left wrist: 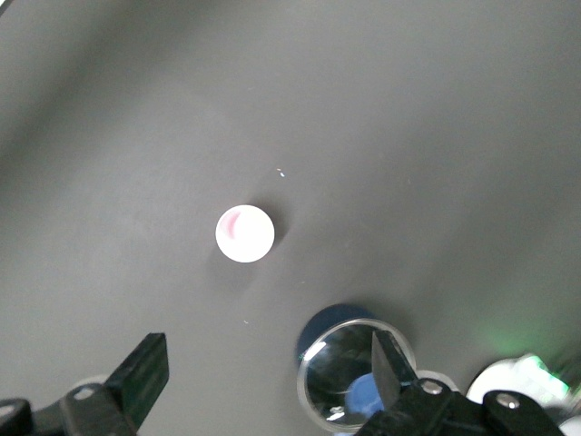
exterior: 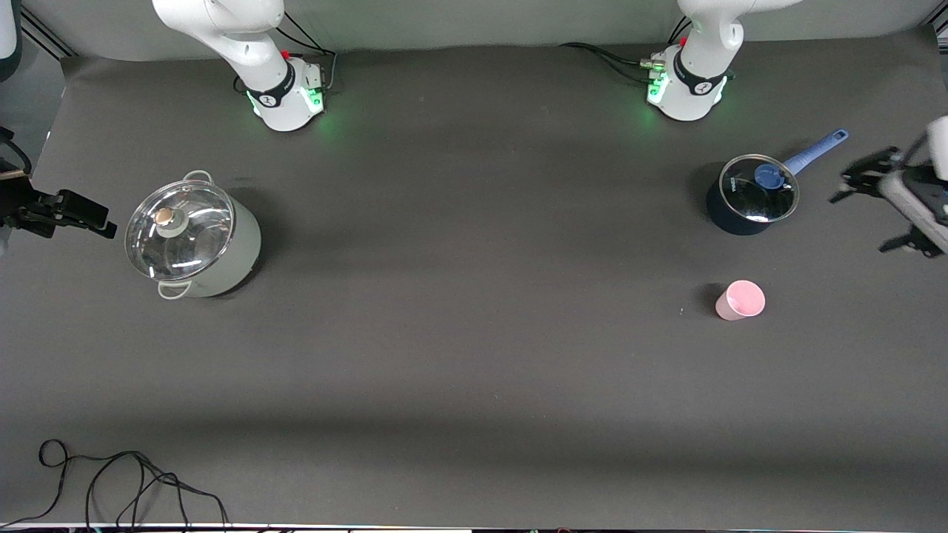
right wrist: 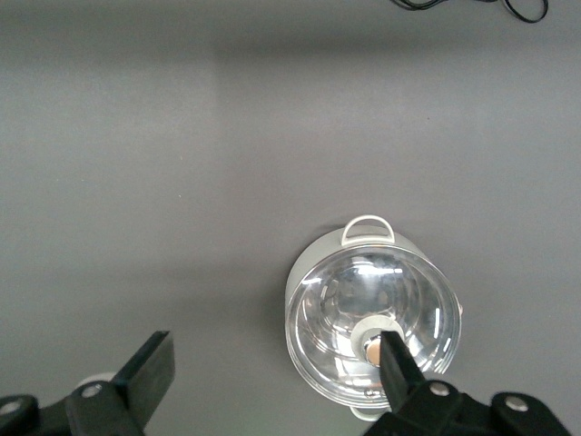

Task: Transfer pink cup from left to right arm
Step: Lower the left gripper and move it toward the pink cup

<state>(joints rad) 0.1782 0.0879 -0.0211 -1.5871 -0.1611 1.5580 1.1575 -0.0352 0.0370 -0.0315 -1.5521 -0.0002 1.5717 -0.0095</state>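
- Starting nearest the front camera, a loose black cable (exterior: 133,481) lies coiled at the table's (exterior: 474,370) edge, toward the right arm's end, well apart from everything the task concerns.
- Farther up the table, the pink cup (exterior: 740,300) stands upright on its base, mouth up, alone on the mat toward the left arm's end; nothing touches it, so judging by this the pickup has not begun.
- Farther still sits the blue saucepan (exterior: 752,194) with its glass lid on, near the cup but apart from it.
- The left gripper (exterior: 878,215) hangs in the air at the left arm's end of the table, jaws spread wide and empty; its wrist view looks down on the cup (left wrist: 245,233) between its fingertips (left wrist: 145,368).
- At the right arm's end stands the white pot (exterior: 194,240), lidded.
- The right gripper (exterior: 63,215) waits beside that pot, jaws wide and holding nothing.
- All of the task looks left to do: grasp, lift, carry toward the middle, hand over, release.
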